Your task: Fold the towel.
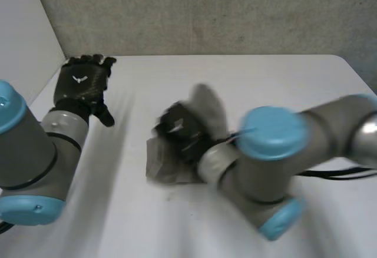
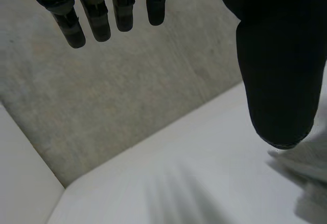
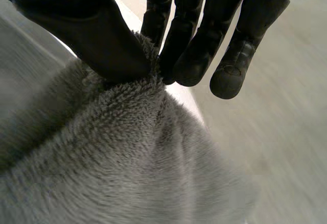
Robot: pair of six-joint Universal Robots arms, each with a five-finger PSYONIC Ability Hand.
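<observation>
A grey fluffy towel (image 1: 209, 108) lies bunched near the middle of the white table (image 1: 283, 87), part of it lifted. My right hand (image 1: 179, 129) is over it, thumb and fingers pinching a raised peak of the towel (image 3: 127, 147), as the right wrist view shows with the fingers (image 3: 191, 55) pressed against the thumb. My left hand (image 1: 82, 84) hovers over the table's far left corner, well apart from the towel, fingers (image 2: 102, 19) straight and holding nothing. A bit of the towel (image 2: 311, 173) shows beside the left thumb.
A grey wall (image 1: 206, 10) runs behind the table's far edge. A white panel (image 1: 23, 28) stands at the left. The right arm (image 1: 277, 152) reaches across the table's front middle.
</observation>
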